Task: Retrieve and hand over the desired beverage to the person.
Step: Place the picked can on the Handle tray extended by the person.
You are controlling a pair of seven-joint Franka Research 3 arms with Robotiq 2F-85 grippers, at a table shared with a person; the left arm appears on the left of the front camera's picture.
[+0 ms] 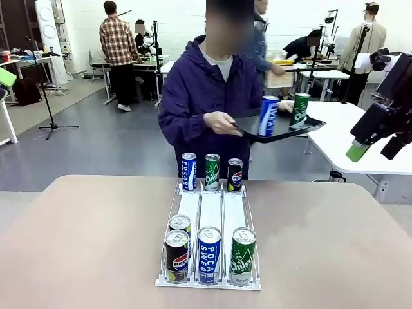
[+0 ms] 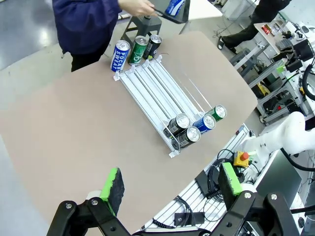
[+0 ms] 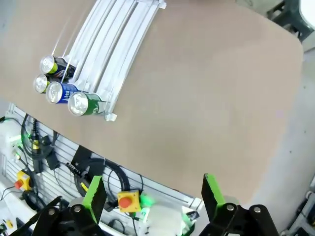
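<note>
The person (image 1: 206, 96) in a dark purple hooded jacket stands at the far side, holding a black tray (image 1: 248, 125) with a blue can (image 1: 268, 116) and a green can (image 1: 299, 110). A white rack (image 1: 210, 209) on the table holds beverage cans. At its far end are a blue Pocari (image 1: 188, 171), a green Chilsung (image 1: 212, 172) and a black Pepsi (image 1: 235, 174). At the near end are a Pepsi (image 1: 176, 254), a Pocari (image 1: 209, 254) and a Chilsung (image 1: 243, 254). My right gripper (image 1: 375, 149) hangs open high at the right. My left gripper (image 2: 171, 183) is open above the table edge, far from the rack (image 2: 157, 93).
The tan table (image 1: 84, 238) has wide bare room on both sides of the rack. A white table (image 1: 347, 141) stands beyond its right corner. A red stop button (image 3: 129, 200) and cables sit below the near edge. Other people work at benches in the background.
</note>
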